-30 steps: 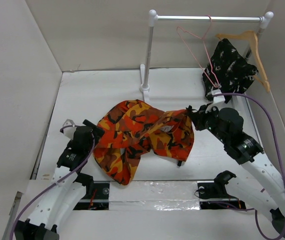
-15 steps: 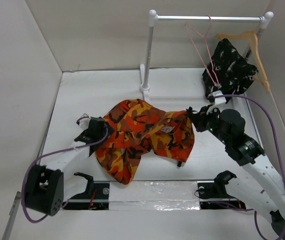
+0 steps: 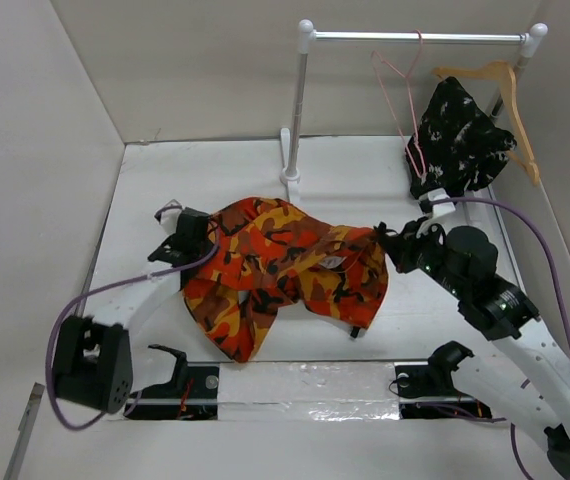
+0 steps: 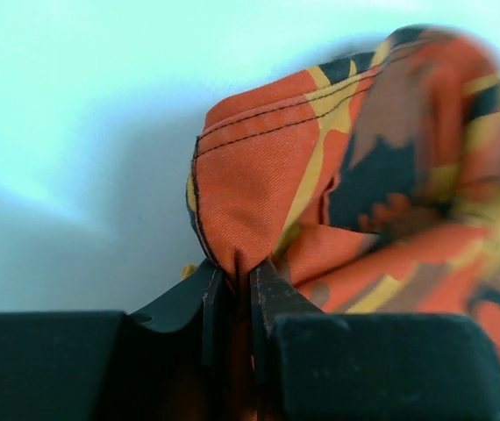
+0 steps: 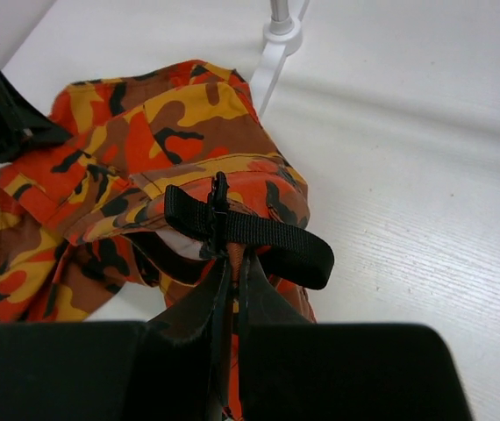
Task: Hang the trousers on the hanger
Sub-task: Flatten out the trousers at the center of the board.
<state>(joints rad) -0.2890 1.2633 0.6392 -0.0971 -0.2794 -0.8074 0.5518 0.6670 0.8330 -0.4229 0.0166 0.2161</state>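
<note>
Since a second ago the left gripper (image 3: 187, 235) has swung in from the near-left and closed on a stitched fold at the left edge of the trousers (image 3: 285, 275), its fingers nearly meeting through the cloth. Opposite, the right gripper (image 3: 390, 240) is clamped on the waistband beside a black strap (image 5: 250, 232). Bunched on the table (image 3: 205, 170) between both arms, the trousers lie well apart from the pink wire hanger (image 3: 400, 95) on the rail (image 3: 415, 37). Either shallow pinch could slip once the cloth is lifted, and a nudge might swing or unhook the loosely hung hanger.
</note>
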